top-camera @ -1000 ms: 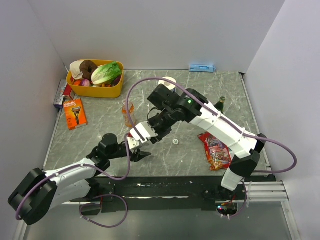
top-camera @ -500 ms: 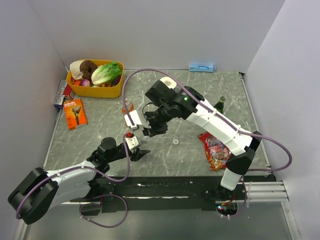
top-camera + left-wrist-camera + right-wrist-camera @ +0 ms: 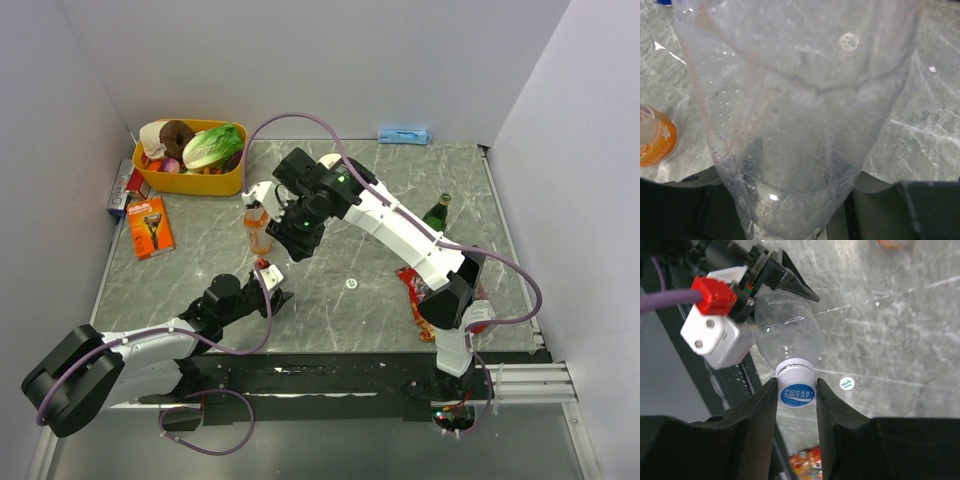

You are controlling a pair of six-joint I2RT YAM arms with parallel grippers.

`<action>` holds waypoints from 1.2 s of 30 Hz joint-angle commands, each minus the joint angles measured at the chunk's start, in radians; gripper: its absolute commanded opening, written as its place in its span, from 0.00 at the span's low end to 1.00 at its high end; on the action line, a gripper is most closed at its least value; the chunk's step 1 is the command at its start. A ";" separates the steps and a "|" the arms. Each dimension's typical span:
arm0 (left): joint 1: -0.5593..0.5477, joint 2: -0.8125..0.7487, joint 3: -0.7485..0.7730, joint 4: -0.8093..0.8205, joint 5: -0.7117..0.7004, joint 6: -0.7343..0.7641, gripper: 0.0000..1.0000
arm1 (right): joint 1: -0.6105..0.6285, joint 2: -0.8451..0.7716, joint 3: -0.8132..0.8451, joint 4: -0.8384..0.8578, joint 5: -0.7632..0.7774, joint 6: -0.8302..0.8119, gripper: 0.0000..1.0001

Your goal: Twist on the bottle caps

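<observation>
1. The left hand [image 3: 792, 187] is closed on the lower end of a clear bottle [image 3: 787, 340], toward 7 o'clock on the counter [image 3: 190, 250].
2. The right hand [image 3: 796, 385] is nearly shut, pinching the blue cap [image 3: 796, 395] seated on that bottle's neck.
3. A second cap [image 3: 351, 284] lies loose at 3 o'clock from the left hand.
4. The orange drink bottle [image 3: 257, 228] stands at its 12 o'clock.

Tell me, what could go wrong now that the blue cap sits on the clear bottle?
The right gripper pinches the blue cap only by its rim; it could slip or thread on crooked.
The left gripper holds the thin clear bottle by its base end; it may spin or crumple under twisting.
The orange drink bottle stands close beside the right arm and could be knocked over.
</observation>
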 commanded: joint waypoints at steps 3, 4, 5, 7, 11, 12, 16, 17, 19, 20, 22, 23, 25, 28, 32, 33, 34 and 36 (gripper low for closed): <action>-0.020 -0.012 0.078 0.203 -0.021 -0.017 0.01 | -0.028 0.057 0.045 -0.179 -0.003 0.157 0.45; -0.019 -0.009 0.076 0.184 -0.018 -0.010 0.01 | -0.040 0.057 0.056 -0.179 -0.003 0.157 0.47; -0.020 -0.003 0.075 0.175 -0.016 -0.006 0.01 | -0.047 0.057 0.068 -0.177 -0.006 0.154 0.48; -0.020 0.008 0.072 0.151 -0.006 0.005 0.01 | -0.056 0.054 0.113 -0.179 0.005 0.134 0.52; -0.019 0.041 0.082 0.102 0.031 0.003 0.01 | -0.083 0.042 0.202 -0.182 0.022 0.113 0.64; -0.020 0.045 0.085 0.094 0.042 0.003 0.01 | -0.084 0.039 0.231 -0.180 0.037 0.108 0.68; -0.020 0.057 0.093 0.059 0.103 0.000 0.01 | -0.102 -0.018 0.266 -0.157 0.017 0.085 0.78; -0.019 0.052 0.092 0.045 0.111 0.002 0.01 | -0.108 -0.033 0.263 -0.134 -0.004 0.074 0.79; -0.019 0.042 0.090 0.034 0.128 0.010 0.01 | -0.136 -0.100 0.194 -0.092 -0.047 0.045 0.81; -0.017 0.028 0.089 0.029 0.138 0.013 0.01 | -0.145 -0.128 0.158 -0.047 -0.078 0.024 0.82; -0.017 0.011 0.085 0.009 0.157 0.025 0.01 | -0.162 -0.211 0.038 -0.024 -0.186 -0.106 0.83; -0.016 -0.010 0.082 0.002 0.183 0.029 0.01 | -0.162 -0.240 0.003 -0.021 -0.223 -0.173 0.82; -0.016 -0.032 0.073 -0.014 0.217 0.043 0.01 | -0.160 -0.339 -0.117 -0.018 -0.283 -0.406 0.82; -0.017 -0.061 0.069 -0.046 0.289 0.056 0.01 | -0.143 -0.488 -0.303 0.063 -0.300 -0.629 0.83; -0.016 -0.061 0.079 -0.072 0.324 0.063 0.01 | -0.075 -0.585 -0.447 0.157 -0.247 -0.777 0.84; -0.016 -0.060 0.082 -0.075 0.332 0.068 0.01 | -0.068 -0.592 -0.468 0.171 -0.247 -0.788 0.84; -0.016 -0.057 0.087 -0.080 0.341 0.082 0.01 | -0.064 -0.595 -0.472 0.186 -0.248 -0.798 0.84; -0.016 -0.051 0.099 -0.099 0.352 0.097 0.01 | -0.048 -0.587 -0.463 0.188 -0.256 -0.809 0.82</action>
